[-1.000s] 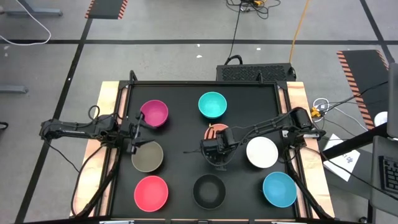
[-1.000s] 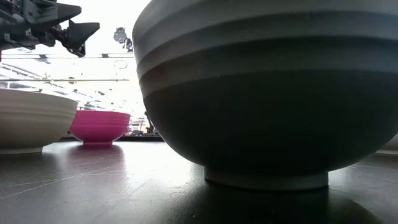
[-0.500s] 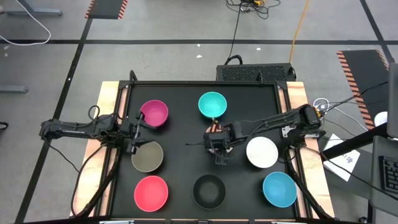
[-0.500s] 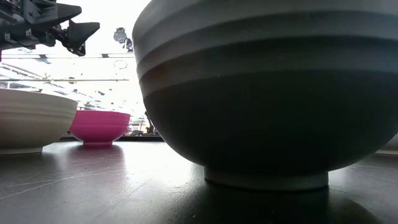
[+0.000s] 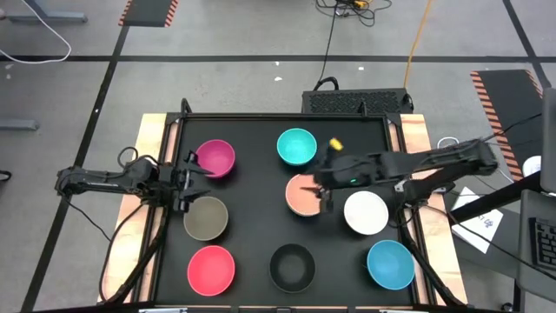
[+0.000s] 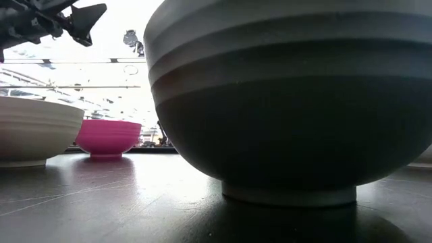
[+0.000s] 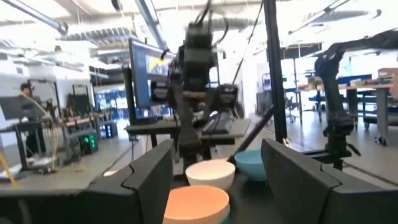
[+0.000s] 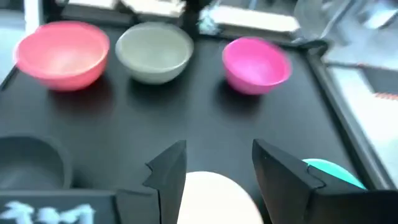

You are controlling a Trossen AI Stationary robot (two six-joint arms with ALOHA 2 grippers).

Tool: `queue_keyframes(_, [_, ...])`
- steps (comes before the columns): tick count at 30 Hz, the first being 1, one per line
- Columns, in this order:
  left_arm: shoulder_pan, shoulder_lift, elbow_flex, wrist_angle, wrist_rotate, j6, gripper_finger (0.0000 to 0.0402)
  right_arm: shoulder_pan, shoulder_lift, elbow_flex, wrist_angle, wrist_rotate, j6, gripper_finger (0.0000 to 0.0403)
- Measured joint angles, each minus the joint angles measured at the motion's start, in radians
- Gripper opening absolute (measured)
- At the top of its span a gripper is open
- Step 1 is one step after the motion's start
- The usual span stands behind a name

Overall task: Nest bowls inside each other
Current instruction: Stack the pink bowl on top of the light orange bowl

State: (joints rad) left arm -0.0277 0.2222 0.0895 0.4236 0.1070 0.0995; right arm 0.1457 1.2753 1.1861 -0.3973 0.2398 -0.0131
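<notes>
1. Right gripper [image 5: 328, 193], fingers apart, has released and lifted off the salmon-orange bowl [image 5: 304, 196].
2. That bowl now sits uncovered just below the turquoise bowl [image 5: 296, 146], already nested in a teal bowl.
3. Left gripper [image 5: 188, 176] waits open beside the magenta bowl [image 5: 215, 158].

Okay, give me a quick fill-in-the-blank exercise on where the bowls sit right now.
1. Seen from above, the bowl between the pink-red bowl and the blue bowl is ____.
2. The right gripper hangs over the ____ bowl.
3. The magenta bowl sits beside the ____ bowl at the table's far side.

Missing words: black; salmon-orange; turquoise
</notes>
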Motion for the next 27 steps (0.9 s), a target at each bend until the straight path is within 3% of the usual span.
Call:
queue_keyframes(9, [0.0, 0.004, 0.0, 0.002, -0.114, 0.072, 0.0244, -0.006, -0.258, -0.409, 0.321, -0.003, 0.065, 0.0176])
queue_keyframes(15, [0.0, 0.008, 0.0, -0.14, -0.375, 0.044, 0.0244, -0.011, -0.328, -0.555, 0.463, -0.002, 0.052, 0.0176])
queue_keyframes(17, [0.0, 0.008, 0.013, -0.167, -0.417, 0.036, 0.0244, -0.02, -0.338, -0.593, 0.516, -0.001, 0.047, 0.0176])
queue_keyframes(22, [0.012, 0.019, 0.204, -0.406, -0.535, -0.003, 0.0244, -0.06, -0.357, -0.67, 0.583, -0.001, 0.058, 0.0176])
queue_keyframes(27, [0.047, 0.096, 0.468, -0.72, -0.553, -0.071, 0.0244, -0.08, -0.403, -0.679, 0.57, -0.008, 0.033, 0.0176])
